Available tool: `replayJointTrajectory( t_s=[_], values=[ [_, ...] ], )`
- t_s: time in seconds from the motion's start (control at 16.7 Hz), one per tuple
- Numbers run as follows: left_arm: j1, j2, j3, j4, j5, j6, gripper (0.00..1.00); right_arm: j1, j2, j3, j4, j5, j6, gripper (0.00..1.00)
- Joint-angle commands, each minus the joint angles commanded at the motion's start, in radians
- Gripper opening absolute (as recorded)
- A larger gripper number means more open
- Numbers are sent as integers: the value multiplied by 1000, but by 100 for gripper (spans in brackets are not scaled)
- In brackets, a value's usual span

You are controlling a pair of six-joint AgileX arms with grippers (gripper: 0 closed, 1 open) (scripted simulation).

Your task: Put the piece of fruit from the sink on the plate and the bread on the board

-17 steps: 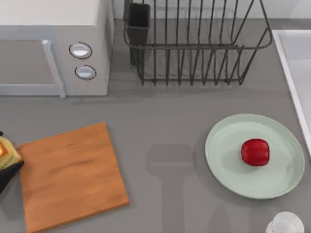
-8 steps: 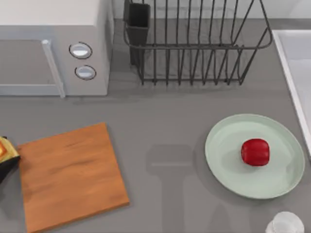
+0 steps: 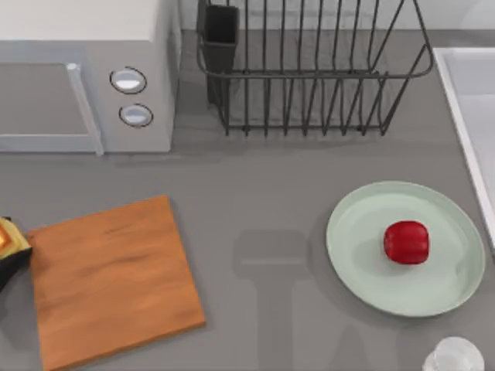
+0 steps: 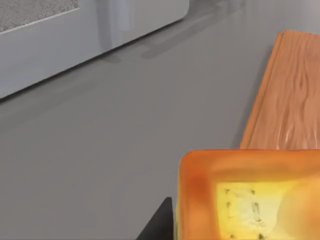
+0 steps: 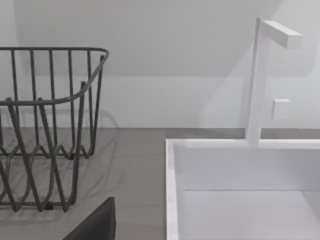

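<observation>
Fruit half done: piece of fruit (image 3: 406, 242) sitting on plate (image 3: 363, 267) near worktop's right edge. Left tool (image 3: 9, 267) pinching bread (image 3: 8, 238) at left edge, just beside board (image 3: 112, 278); placing remains.

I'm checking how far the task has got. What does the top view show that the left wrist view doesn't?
Top view alone: the piece of fruit resting on the plate, the dish rack and the sink edge. Left wrist view alone: the bread's toasted face up close. Shared: the bread at the left gripper, beside the board, not yet on it.
</observation>
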Motion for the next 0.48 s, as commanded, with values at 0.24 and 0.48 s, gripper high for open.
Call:
replayJointTrajectory(
  t_s=[0.24, 0.48],
  values=[
    [2, -4, 2, -6, 0, 1, 0, 0, 0, 0, 0, 0, 0, 100],
    [-1, -94, 19, -105, 0, -2, 0, 0, 0, 0, 0, 0, 0, 100]
  ],
)
